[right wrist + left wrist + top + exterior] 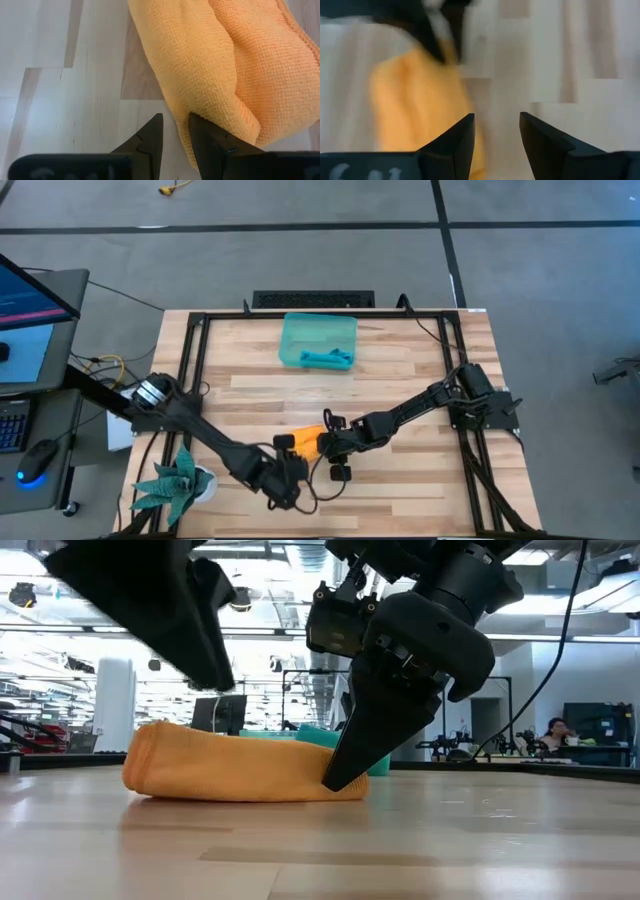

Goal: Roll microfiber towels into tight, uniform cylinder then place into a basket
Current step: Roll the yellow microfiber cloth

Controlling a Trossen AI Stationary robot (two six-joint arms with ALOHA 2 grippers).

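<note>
Across pale wood bench, lying near the front edge: orange towel rolled, long axis spanning both hands, right hand narrowly parted at one end, left hand hovering apart beside the other, basket well beyond.

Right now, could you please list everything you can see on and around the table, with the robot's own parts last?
orange towel: one, orange-yellow, rolled, near front middle of table
blue towel: one, teal-blue, rolled, inside basket
basket: one, translucent teal-green, far middle of table
plant: one, green in white pot, front left corner
table: one, light wood, black frame
monitor: one, left of table
mouse: one, dark, left of table
person: one, seated far behind, low view
left hand: one, dark, open beside orange towel
right hand: one, dark, fingers slightly apart at orange towel's edge
</note>
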